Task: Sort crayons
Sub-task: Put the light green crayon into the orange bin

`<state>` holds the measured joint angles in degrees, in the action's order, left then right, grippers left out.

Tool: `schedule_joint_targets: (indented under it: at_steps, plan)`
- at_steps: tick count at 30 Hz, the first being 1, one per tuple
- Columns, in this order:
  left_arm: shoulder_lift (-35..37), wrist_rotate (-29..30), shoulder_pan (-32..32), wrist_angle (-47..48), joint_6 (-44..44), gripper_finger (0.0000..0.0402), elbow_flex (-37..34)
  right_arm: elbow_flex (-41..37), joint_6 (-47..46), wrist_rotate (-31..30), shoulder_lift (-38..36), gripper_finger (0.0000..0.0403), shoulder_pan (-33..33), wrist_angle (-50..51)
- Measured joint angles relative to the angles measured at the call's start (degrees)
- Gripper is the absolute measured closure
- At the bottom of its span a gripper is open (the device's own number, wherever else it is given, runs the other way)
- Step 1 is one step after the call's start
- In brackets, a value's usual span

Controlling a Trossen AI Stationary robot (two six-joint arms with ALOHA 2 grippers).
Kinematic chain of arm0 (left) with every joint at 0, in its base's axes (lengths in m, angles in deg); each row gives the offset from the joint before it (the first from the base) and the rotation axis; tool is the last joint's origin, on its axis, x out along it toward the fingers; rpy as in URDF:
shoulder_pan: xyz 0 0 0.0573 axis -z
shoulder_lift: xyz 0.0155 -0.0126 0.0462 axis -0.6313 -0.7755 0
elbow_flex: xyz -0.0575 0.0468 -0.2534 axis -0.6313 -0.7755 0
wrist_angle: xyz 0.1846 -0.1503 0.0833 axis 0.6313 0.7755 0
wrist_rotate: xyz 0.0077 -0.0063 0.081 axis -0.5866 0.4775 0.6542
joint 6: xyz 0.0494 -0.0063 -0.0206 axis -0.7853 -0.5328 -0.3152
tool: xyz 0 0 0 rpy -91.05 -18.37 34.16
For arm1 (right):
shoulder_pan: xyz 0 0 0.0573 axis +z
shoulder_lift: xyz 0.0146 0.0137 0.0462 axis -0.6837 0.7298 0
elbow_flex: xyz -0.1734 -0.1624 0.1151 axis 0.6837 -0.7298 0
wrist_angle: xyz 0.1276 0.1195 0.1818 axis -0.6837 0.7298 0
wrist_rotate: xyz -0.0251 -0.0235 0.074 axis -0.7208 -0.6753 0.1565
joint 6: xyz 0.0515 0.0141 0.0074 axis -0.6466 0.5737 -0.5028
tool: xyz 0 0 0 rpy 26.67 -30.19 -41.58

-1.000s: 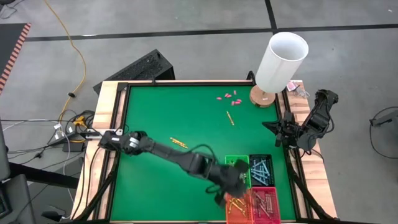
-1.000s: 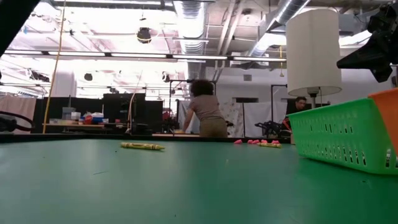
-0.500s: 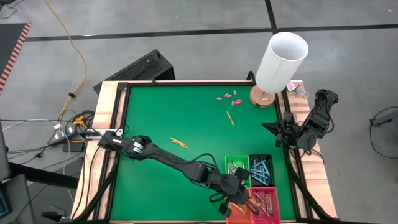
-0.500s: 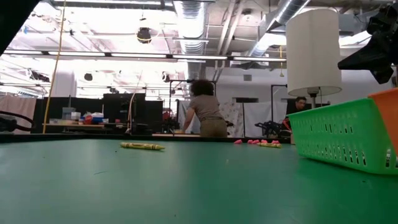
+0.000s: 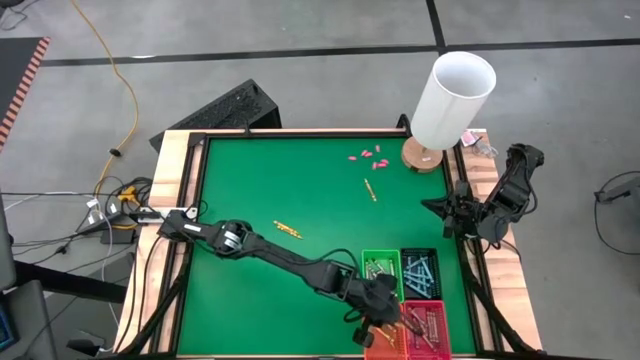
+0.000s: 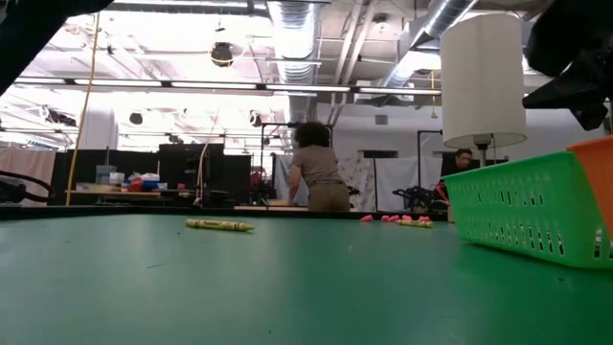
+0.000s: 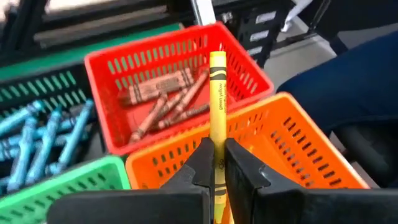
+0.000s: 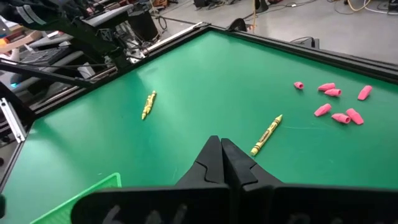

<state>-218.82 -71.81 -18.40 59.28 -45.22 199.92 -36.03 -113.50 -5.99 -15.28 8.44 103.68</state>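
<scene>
Showing green table, workshop beyond, person

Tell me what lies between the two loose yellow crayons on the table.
Nothing: in the high view the green tabletop is bare between the yellow crayon near the middle and the one by the pink pieces.

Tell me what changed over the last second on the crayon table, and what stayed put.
The left pincer, shut on a yellow crayon, slid from beside the green basket toward the table's near edge, and now hangs over the orange basket. The right pincer stayed shut at the table's right edge. Both loose yellow crayons and the pink stubs did not move.
</scene>
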Motion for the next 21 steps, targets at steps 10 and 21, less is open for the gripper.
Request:
schedule_joint_targets:
  at_steps: [10,21]
  plan:
    - [0.0,-2.34,-0.45,2.78,0.89,0.0322,0.0,0.0,0.02,0.85,-0.02,0.0403,0.01,0.06]
    - [1.69,2.46,-1.72,7.37,10.84,0.0233,1.58,0.0,0.02,1.02,-0.02,0.0403,0.01,0.07]
